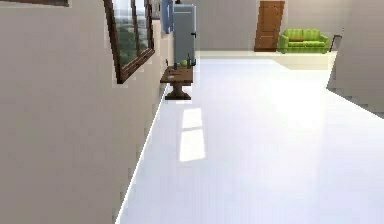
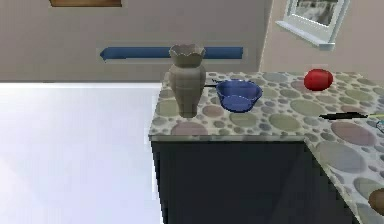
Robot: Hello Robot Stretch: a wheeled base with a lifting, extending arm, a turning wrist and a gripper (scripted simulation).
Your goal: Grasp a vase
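The vase (image 2: 186,80), tall and beige, stands upright near the counter's (image 2: 290,125) left corner, just beside a blue bowl (image 2: 240,95) and well apart from a red ball (image 2: 318,79). I judge the approach nearly done and the reach not yet begun. The end effector's state cannot be told. Next, the arm must line up with the vase, which sits left of the arm side view's middle, so a small drive forward seems needed, then lift and extend. No writing or label can be read.
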